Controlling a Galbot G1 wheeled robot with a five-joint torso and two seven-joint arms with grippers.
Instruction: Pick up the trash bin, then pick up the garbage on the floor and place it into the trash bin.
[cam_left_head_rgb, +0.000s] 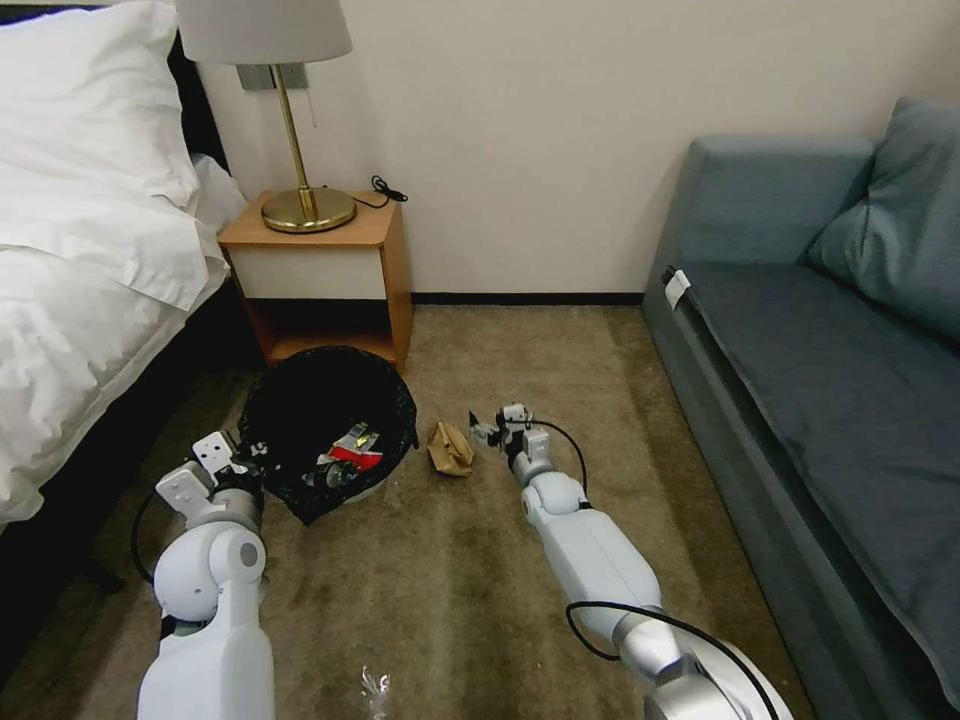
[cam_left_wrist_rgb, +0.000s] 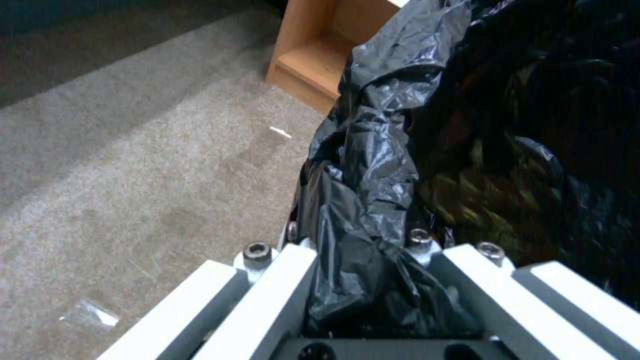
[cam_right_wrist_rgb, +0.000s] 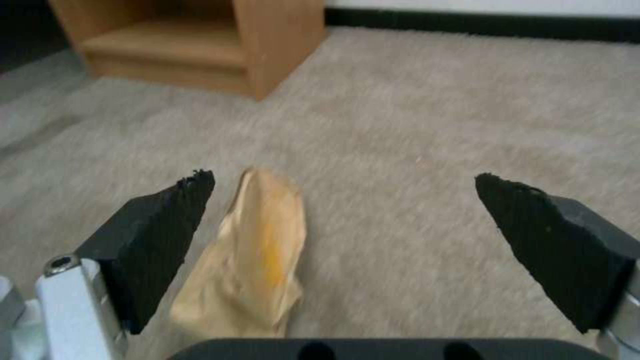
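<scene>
Legibly, no brand or writing reads on any item. Trash bin (cam_left_head_rgb: 330, 430): stands on the carpet (cam_left_head_rgb: 560, 360) before the nightstand (cam_left_head_rgb: 330, 270); its black liner bag (cam_left_wrist_rgb: 373, 210) holds a red-and-white carton (cam_left_head_rgb: 357, 455) and shiny wrappers. Left gripper (cam_left_head_rgb: 238, 462): at the bin's near-left rim, fingers (cam_left_wrist_rgb: 280, 295) pinched on bunched liner. Tan paper wad (cam_left_head_rgb: 449, 447): on the carpet just right of the bin. Right gripper (cam_left_head_rgb: 487, 428): low beside the wad, pads (cam_right_wrist_rgb: 160, 235) spread wide, nothing between them. Clear plastic scrap (cam_left_head_rgb: 375, 688): carpet, near edge.
</scene>
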